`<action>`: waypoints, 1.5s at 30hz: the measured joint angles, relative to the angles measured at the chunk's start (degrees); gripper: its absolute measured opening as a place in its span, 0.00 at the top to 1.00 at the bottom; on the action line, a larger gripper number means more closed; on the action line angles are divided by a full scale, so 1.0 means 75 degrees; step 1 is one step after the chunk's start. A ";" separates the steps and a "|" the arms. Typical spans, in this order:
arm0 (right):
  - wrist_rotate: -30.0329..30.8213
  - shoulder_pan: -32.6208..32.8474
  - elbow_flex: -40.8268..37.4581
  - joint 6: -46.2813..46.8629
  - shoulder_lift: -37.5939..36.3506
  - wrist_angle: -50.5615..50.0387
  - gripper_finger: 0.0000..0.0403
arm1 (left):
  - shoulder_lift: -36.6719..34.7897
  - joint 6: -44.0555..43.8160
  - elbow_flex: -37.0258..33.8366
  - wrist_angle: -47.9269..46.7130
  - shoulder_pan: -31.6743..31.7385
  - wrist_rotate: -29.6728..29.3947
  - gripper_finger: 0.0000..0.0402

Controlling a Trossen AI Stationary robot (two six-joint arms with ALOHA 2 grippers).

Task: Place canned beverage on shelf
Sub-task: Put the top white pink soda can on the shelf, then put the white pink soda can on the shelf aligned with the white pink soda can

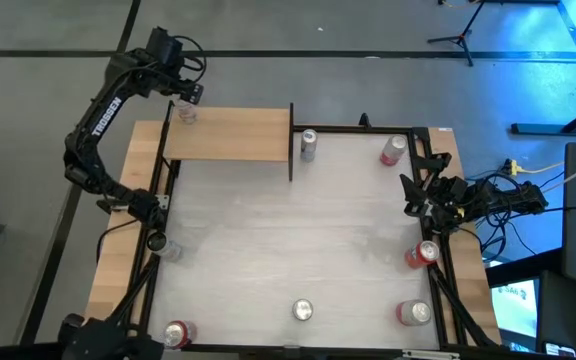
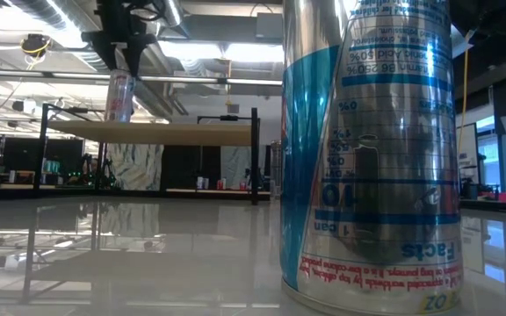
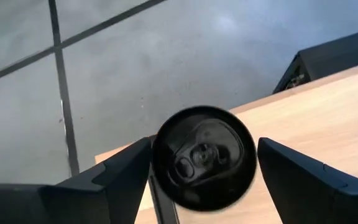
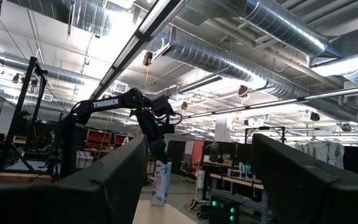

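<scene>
the left gripper (image 1: pixel 184 100) hangs over the far left corner of the shelf (image 1: pixel 233 135), pointing down. between its fingers, standing upright on the wooden board, is a canned beverage (image 1: pixel 186 114). in the left wrist view the can's dark top (image 3: pixel 204 158) sits in the middle of the gap, with both fingers against its sides. so the jaws stand as wide as the can and, as far as i can judge, they grip it. the low view shows the same can (image 2: pixel 119 96) resting on the board with the claw around its top end.

the right gripper (image 1: pixel 420 195) waits at the table's right edge, well away from the shelf, its fingers wide apart and empty.

the can looks like thin aluminium: stiff when squeezed across its round body, smooth and a bit slippery, easy to dent if pinched hard. it is tall and narrow, so a nudge near the top could tip it off the corner. the best hold is across the body, just under the rim, with the fingers on opposite sides.
</scene>
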 joint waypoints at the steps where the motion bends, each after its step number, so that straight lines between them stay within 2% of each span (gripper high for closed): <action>1: -0.0003 -0.0003 0.0000 0.0001 0.0000 -0.0002 0.29 | -0.0020 -0.0003 0.0000 0.0064 0.0000 0.0029 0.30; 10: -0.0199 0.0000 0.0000 0.0005 0.0000 -0.0003 0.29 | -0.0379 0.0333 0.0003 0.0688 -0.0306 -0.0027 0.30; 14: -0.0201 0.0000 0.0000 0.0006 0.0000 0.0000 0.29 | -0.0691 0.0586 0.0005 0.0927 -0.0843 0.0115 0.30; 19: -0.0201 0.0000 0.0000 0.0006 0.0000 0.0003 0.29 | -0.0939 0.0660 0.0006 0.0802 -0.1761 0.0845 0.30; 23: -0.0339 0.0000 0.0000 0.0044 0.0000 0.0006 0.29 | -0.1048 0.0218 0.0006 0.0426 -0.2633 0.0977 0.30; 33: -0.1083 0.0003 0.0000 0.0957 0.0224 -0.0057 0.29 | -0.1061 -0.1463 0.0006 -0.1115 -0.4757 0.0312 0.30; 39: -0.1411 0.0003 0.0189 0.1639 0.1044 -0.0015 0.29 | -0.1061 -0.2581 0.0006 -0.2245 -0.5903 0.0146 0.30; 45: -0.1396 0.0003 0.0620 0.2248 0.2546 -0.0027 0.29 | -0.1074 -0.3299 0.0006 -0.2399 -0.6944 0.0062 0.30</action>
